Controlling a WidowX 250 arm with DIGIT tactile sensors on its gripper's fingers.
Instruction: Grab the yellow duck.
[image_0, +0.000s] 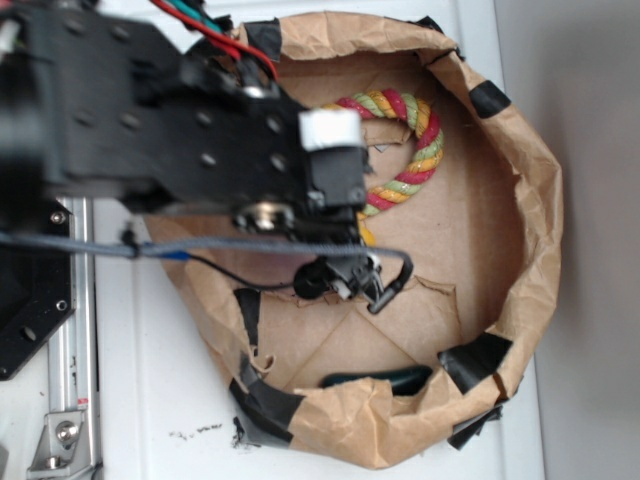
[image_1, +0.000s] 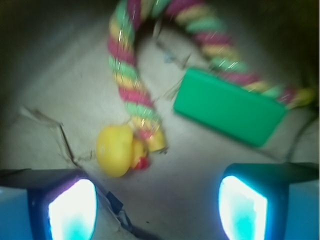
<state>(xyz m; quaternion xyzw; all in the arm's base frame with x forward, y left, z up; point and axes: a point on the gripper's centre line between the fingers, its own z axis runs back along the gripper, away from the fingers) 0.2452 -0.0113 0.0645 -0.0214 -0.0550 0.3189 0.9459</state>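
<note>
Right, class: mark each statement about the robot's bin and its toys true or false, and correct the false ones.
1. The yellow duck lies against one end of the rope toy. True.
2. The gripper is shut on the duck. False: its fingers stand apart, and the duck lies ahead of them, nearer one finger.
3. The green block is bigger than the duck. True.
4. The toys sit in a metal tray. False: the paper-lined bin is brown paper with black tape.

yellow duck (image_1: 117, 150) blurred at wrist, arm hides it outside, rope toy (image_1: 137, 95) cropped
</note>
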